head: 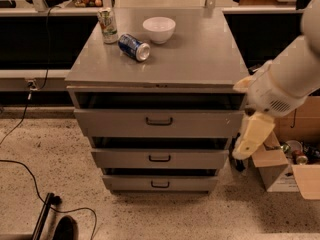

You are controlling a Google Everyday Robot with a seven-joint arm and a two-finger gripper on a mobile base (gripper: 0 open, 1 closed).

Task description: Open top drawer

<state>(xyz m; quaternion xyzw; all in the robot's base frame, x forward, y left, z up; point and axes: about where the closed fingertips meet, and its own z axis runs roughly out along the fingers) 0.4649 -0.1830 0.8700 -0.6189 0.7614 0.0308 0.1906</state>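
Observation:
The top drawer (125, 124) is the uppermost and tallest grey front of the cabinet, with a small dark pull handle (159, 120) at its centre. It stands a little out from the cabinet, with a dark gap above it. Two shorter drawers (159, 159) (160, 184) sit below it. My gripper (249, 143), cream-coloured on the white arm (285, 84), hangs pointing down just beside the cabinet's right side, level with the top and middle drawers. It is to the right of the handle and not touching it.
On the cabinet top (200, 59) stand a white bowl (159, 29), a blue can lying on its side (134, 47) and an upright can (107, 25). A cardboard box sits on the floor at the right. Black cables (20, 164) run across the floor at the left.

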